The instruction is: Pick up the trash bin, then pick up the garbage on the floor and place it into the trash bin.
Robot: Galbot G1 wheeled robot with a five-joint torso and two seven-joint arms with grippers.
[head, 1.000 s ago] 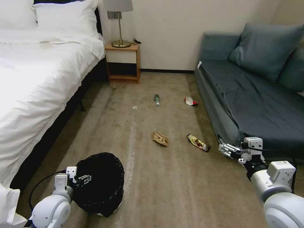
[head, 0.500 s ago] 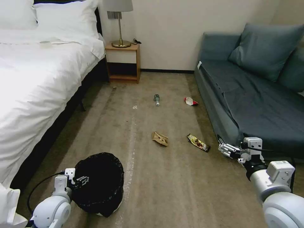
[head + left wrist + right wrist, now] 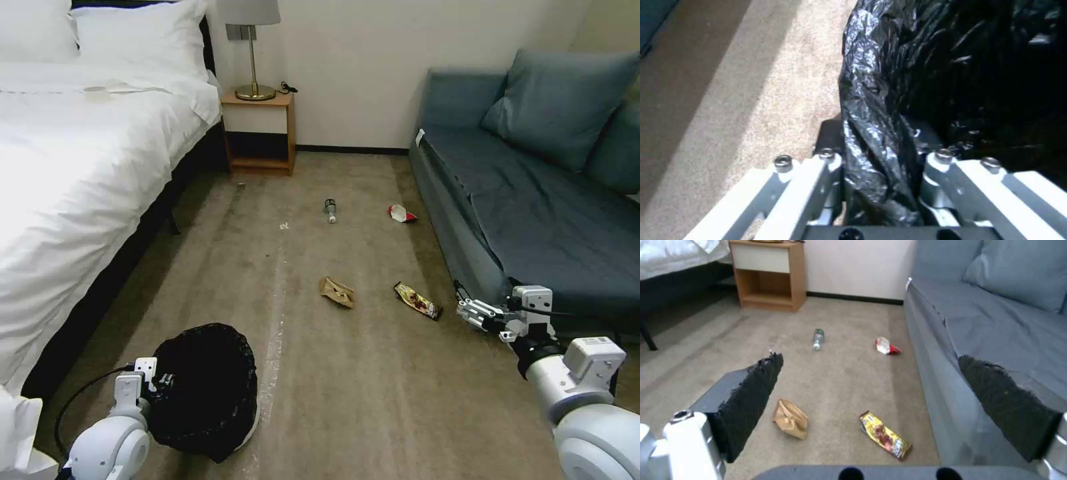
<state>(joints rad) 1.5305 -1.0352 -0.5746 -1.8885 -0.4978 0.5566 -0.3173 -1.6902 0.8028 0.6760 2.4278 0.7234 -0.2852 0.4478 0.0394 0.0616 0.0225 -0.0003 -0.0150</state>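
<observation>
Currently my left gripper (image 3: 882,186) is clamped on the bagged rim of the trash bin (image 3: 200,387), one finger on each side of the crinkled black liner, low on my left beside the bed (image 3: 80,187). My right gripper (image 3: 871,406) hangs above the carpet with its pads spread wide, close to the sofa (image 3: 533,220). Ahead on the floor lie the brown paper bag (image 3: 337,292), snack wrapper (image 3: 417,300), red-and-white wrapper (image 3: 401,213) and bottle (image 3: 330,209).
</observation>
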